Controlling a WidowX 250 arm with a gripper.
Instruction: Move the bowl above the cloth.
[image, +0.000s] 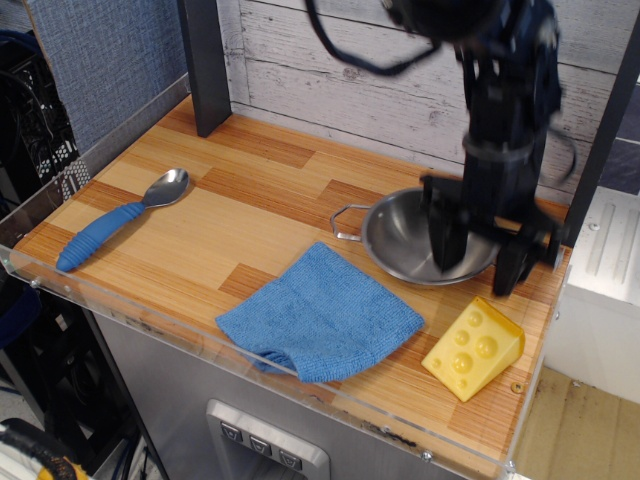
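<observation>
The shiny steel bowl (405, 235) sits on the wooden table at the right, just beyond the far right corner of the blue knitted cloth (320, 315). One wire handle points left; the other is hidden behind the gripper. My gripper (476, 272) hangs over the bowl's right side and looks open. One finger (446, 240) is inside the bowl and the other is outside the right rim. The arm is motion-blurred. The cloth lies flat near the front edge with its front corner folded under.
A yellow cheese wedge (473, 347) lies in front of the bowl at the front right. A blue-handled spoon (120, 220) lies at the left. A dark post (205, 65) stands at the back left. A clear lip runs along the table's front edge.
</observation>
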